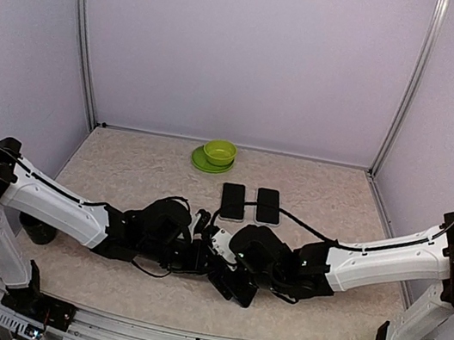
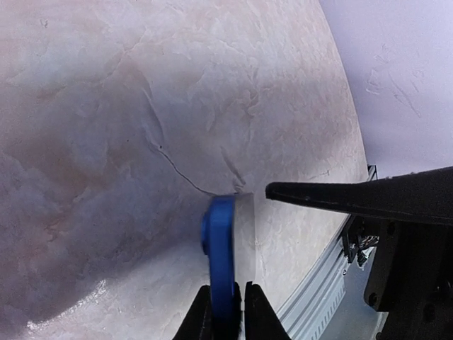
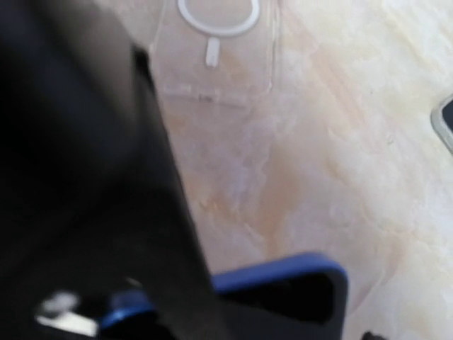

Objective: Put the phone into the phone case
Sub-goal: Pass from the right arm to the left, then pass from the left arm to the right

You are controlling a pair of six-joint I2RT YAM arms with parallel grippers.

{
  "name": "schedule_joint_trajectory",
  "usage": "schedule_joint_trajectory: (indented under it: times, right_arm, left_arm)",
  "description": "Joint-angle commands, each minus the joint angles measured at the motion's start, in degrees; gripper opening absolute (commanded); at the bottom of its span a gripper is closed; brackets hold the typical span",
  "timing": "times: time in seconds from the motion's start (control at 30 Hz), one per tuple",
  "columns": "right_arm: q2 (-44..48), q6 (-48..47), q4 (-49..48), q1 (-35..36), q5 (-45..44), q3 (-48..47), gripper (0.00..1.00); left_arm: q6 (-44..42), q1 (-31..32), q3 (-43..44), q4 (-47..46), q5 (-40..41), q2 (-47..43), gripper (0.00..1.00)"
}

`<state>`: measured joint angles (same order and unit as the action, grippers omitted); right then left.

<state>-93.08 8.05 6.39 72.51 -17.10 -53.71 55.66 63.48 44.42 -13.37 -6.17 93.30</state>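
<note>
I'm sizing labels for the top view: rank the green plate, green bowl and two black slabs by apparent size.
Largest, alike: left black slab and right black slab.
Then green plate, close to them and partly covered, so unsure.
Smallest: green bowl.
</note>
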Motion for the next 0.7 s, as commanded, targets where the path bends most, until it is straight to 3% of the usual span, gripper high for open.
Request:
schedule_joint_trajectory:
  times: [0.0, 0.4, 0.67]
  right_arm:
    - [3.0, -0.9, -2.5, 1.0, -2.9, 0.1, 0.83]
    - [15.2, 3.3, 0.1, 1.0, -12.9, 2.6, 0.99]
    - [22.9, 10.2, 1.2, 0.5, -16.4, 3.9, 1.00]
  left_arm:
    - [0.5, 0.7, 1.2, -1.4, 1.1, 0.3, 0.01]
    - [-3.3, 0.9, -1.0, -3.4, 5.9, -7.4, 0.00]
    - [-5.4, 1.3, -5.6, -9.2, 9.2, -12.5, 0.00]
